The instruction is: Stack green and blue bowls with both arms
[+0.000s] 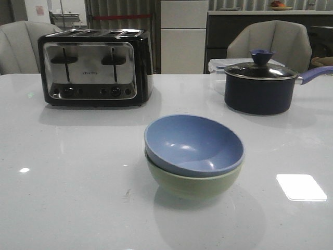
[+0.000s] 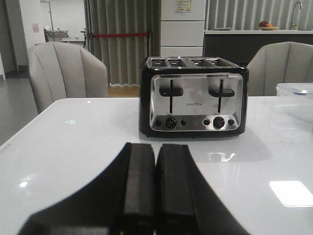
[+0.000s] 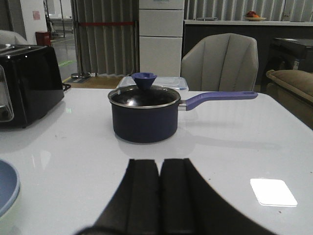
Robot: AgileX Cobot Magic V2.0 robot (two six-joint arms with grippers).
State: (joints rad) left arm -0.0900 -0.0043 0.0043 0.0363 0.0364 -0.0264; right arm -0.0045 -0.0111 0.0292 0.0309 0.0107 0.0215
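Blue bowl (image 1: 193, 144): nested inside the green bowl (image 1: 192, 182), tilted a little so its rim rides higher on the far left side; a sliver of it also shows at the edge of the right wrist view (image 3: 7, 186).
Green bowl: upright on the white table (image 1: 78, 172), near the middle of the surface and closer to the front edge than the toaster and saucepan are.
Left gripper (image 2: 155, 188): fingers pressed together with nothing between them, well above the table, facing the toaster (image 2: 193, 96); neither bowl appears in its view, so its distance to the stack cannot be told.
Right gripper (image 3: 160, 196): fingers closed against each other, empty, pointing toward the saucepan (image 3: 145, 116); the bowl stack lies off to its left side, apart from the fingers.
Toaster (image 1: 93, 66): black and chrome, four slots, toward the far left corner; a small brand word is printed on its chrome face, too small to read with certainty.
Saucepan (image 1: 260, 86): dark body, glass lid with purple-blue knob, matching handle pointing to the right edge, toward the far right of the table.
Clear lidded container (image 1: 218, 67): just behind the saucepan at the far edge.
Other writing: none readable.
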